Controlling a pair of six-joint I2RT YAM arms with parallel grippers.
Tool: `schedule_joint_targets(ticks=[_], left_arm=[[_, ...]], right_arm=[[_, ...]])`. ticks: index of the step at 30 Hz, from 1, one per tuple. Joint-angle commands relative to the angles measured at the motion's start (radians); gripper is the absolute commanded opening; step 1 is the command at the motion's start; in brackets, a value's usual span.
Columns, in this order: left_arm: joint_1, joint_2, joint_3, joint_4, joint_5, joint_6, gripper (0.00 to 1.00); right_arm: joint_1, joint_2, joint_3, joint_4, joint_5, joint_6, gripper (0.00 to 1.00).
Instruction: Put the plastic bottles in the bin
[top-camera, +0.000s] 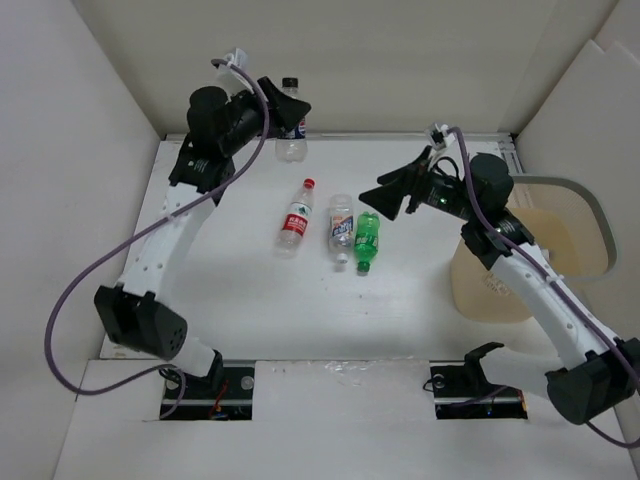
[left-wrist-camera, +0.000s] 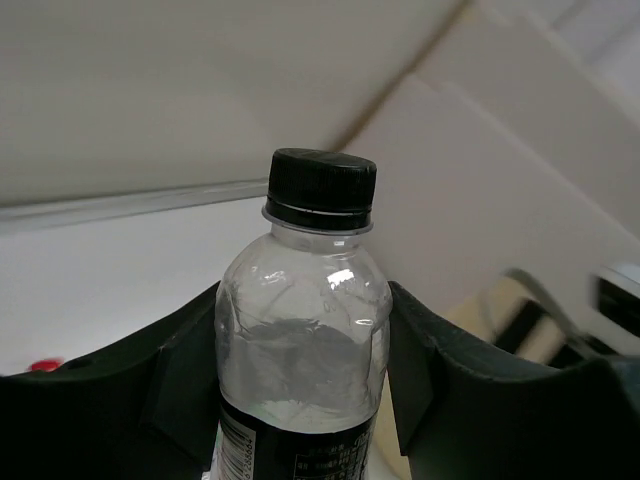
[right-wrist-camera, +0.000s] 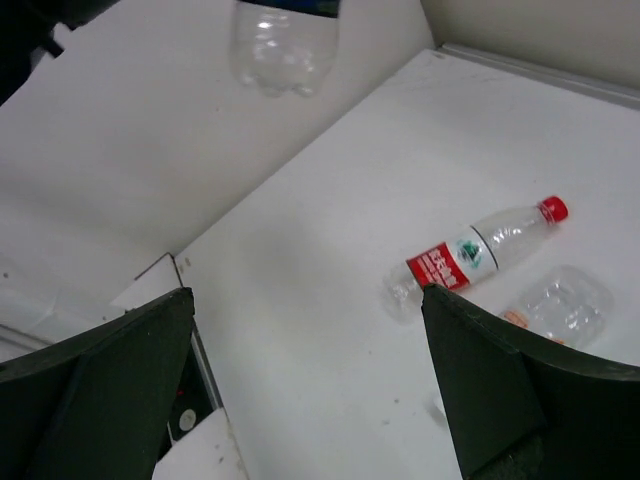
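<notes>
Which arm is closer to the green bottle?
Right. The right gripper hovers open well above the level of the green bottle; the left gripper is farther back, holding a black-capped bottle.

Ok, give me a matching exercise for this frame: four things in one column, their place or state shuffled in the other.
Things
1 black-capped bottle
2 red-capped bottle
3 green bottle
4 right gripper

Place or state
A open, holding nothing
B clamped in the left gripper
C lying on the table, leftmost of the three bottles there
D lying on the table, rightmost of the three bottles there

Pairs: 1-B, 2-C, 3-D, 4-A
</notes>
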Motion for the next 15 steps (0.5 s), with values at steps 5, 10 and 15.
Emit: schedule_joint_targets(ticks=[5,10,15], left_arm=[[-0.040,-0.068,-0.188,0.506,0.407,-0.248,0.00],[-0.106,-0.059,-0.175,0.570,0.425,-0.248,0.00],[-0.180,-0.036,-0.157,0.622,0.415,-0.286,0.00]], right_arm=[[0.045,0.087,0.073,0.414,-0.059,0.169,1.00],[0.074,0.146,0.082,0.491,0.005,0.209,1.00],[0.104,0.241,0.110,0.501,0.111,0.219,1.00]])
